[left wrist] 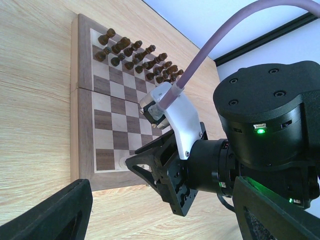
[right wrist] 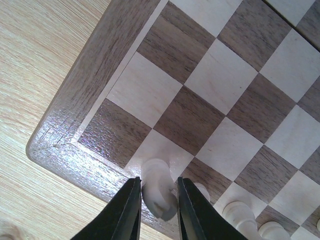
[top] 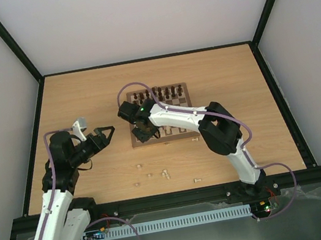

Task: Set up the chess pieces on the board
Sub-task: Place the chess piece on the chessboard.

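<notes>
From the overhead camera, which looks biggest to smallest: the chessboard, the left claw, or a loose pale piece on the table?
1. Chessboard.
2. Left gripper, clearly smaller.
3. Loose pale piece, tiny by comparison.

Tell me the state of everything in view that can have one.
right gripper: shut on a pale piece at the board edge.
left gripper: open, empty, off the board.
dark pieces: standing in two rows.
loose pale pieces: scattered on the table.
board: lying flat.
</notes>
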`<state>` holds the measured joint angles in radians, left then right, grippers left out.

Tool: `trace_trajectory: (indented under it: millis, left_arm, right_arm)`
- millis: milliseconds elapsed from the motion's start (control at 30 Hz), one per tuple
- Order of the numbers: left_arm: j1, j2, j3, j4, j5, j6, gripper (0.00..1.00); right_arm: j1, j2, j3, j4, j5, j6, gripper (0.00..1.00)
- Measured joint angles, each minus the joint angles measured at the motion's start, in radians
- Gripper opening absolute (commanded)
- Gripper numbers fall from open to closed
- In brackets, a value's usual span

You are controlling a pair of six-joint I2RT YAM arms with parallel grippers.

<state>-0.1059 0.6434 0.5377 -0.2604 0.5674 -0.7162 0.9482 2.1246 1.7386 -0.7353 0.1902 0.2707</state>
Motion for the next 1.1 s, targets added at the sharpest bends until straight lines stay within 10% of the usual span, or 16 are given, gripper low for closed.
trace_trajectory:
  millis: [1100]
  left_arm:
    - [0.001,-0.019,0.06,-0.026,-0.013,0.002,0.8]
  right_arm:
    - [0.115,-0.324,-0.203,0.068,-0.109,0.049,0.42]
